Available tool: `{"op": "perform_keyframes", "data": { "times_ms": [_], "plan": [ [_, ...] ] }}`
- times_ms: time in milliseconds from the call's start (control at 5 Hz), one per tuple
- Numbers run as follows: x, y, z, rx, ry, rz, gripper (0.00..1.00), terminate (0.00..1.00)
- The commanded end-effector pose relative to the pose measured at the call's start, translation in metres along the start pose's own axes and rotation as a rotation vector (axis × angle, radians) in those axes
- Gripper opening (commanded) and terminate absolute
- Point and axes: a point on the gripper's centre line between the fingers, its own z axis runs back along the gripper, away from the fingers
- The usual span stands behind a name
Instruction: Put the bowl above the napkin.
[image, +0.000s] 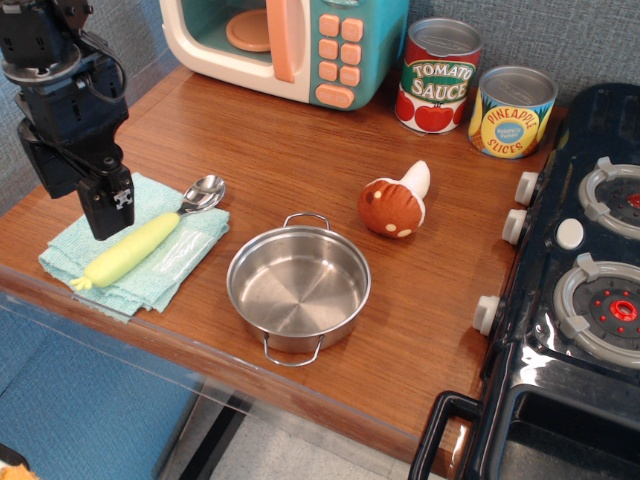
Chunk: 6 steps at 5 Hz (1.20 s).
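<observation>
The shiny steel bowl (298, 287), with two wire loop handles, stands upright and empty on the wooden table near its front edge. The light teal napkin (70, 258) lies flat to its left, apart from it. A metal spoon (200, 192) with a yellow handle lies on the napkin. My black gripper (106, 212) hangs over the napkin's far left part, next to the yellow handle's upper end and well left of the bowl. Its two fingers show apart, open, and nothing is seen held.
A brown and white toy mushroom (397, 203) lies right of and behind the bowl. A toy microwave (285, 45), a tomato sauce can (438, 78) and a pineapple can (511, 112) stand at the back. A black toy stove (590, 270) borders the table's right side.
</observation>
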Motion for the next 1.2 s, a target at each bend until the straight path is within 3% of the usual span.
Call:
{"op": "perform_keyframes", "data": {
  "times_ms": [0, 400, 600, 800, 1000],
  "plan": [
    [0.0, 0.0, 0.0, 0.0, 0.0, 0.0, 1.0, 0.0],
    [0.054, -0.043, 0.002, -0.001, -0.057, -0.056, 1.0, 0.0],
    [0.074, -0.061, 0.001, -0.023, -0.077, -0.018, 1.0, 0.0],
    [0.087, -0.076, -0.016, -0.056, -0.058, 0.081, 1.0, 0.0],
    [0.086, -0.084, -0.033, -0.057, -0.002, 0.12, 1.0, 0.0]
  ]
}}
